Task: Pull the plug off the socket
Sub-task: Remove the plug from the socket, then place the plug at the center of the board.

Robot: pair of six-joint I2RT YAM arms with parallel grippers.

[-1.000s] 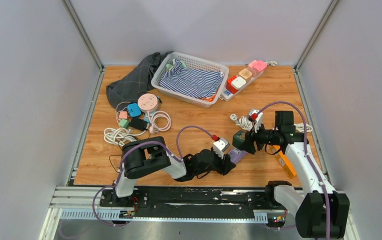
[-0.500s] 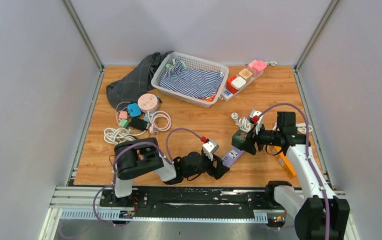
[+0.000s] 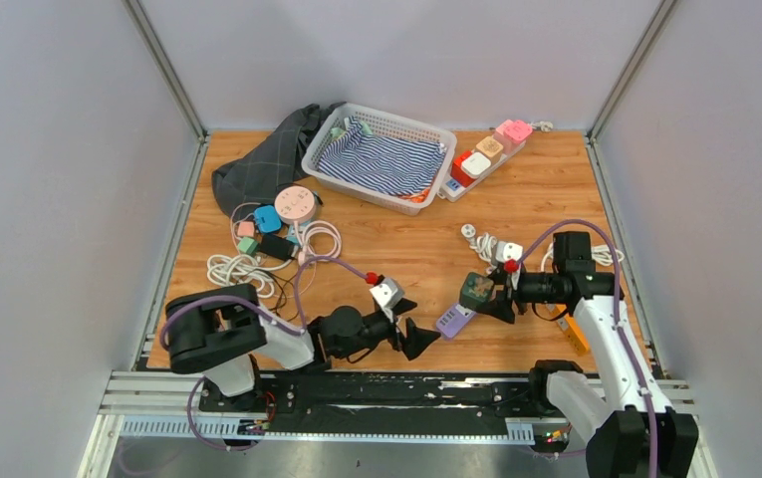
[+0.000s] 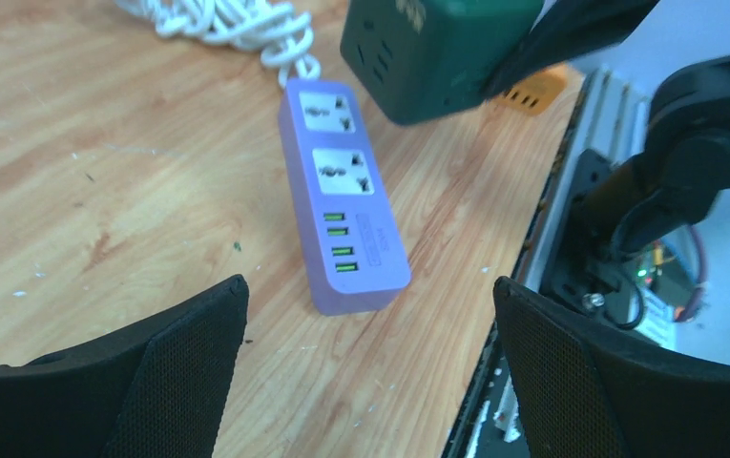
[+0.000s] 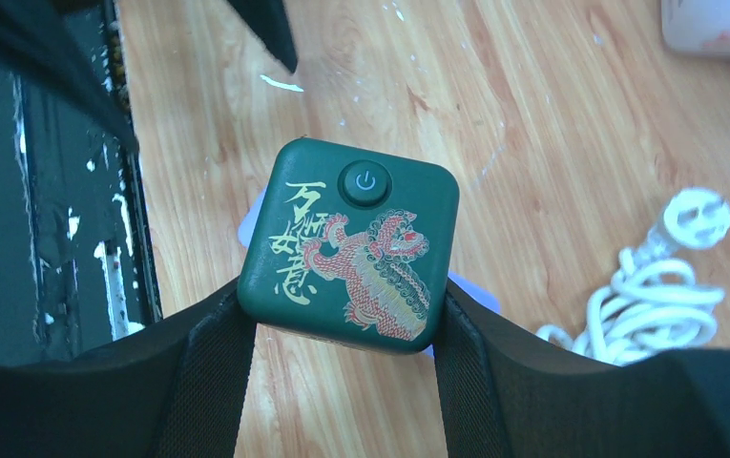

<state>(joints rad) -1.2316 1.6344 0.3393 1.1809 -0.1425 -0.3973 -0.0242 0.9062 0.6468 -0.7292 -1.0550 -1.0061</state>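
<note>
The plug is a dark green cube (image 5: 351, 243) with a dragon print and a power button. My right gripper (image 5: 342, 307) is shut on its two sides. It hangs over the far end of the purple socket strip (image 4: 342, 200), which lies flat on the wooden table. Whether its pins still sit in the strip is hidden. In the top view the plug (image 3: 476, 290) is just right of the strip (image 3: 453, 320). My left gripper (image 4: 370, 367) stands wide open and holds nothing. It is a short way back from the strip's near end.
A coiled white cable (image 3: 486, 244) lies behind the strip. An orange item (image 3: 568, 327) sits by the right arm. At the back stand a white basket (image 3: 329, 149), a dark cloth (image 3: 257, 164) and a strip of coloured adapters (image 3: 486, 154). Chargers and cables (image 3: 277, 234) cluster left. The metal rail (image 4: 571, 191) borders the table's front.
My left gripper has opened, let go of the purple strip and drawn back to the left. The strip now lies on the table. My right gripper has kept its hold on the green plug.
</note>
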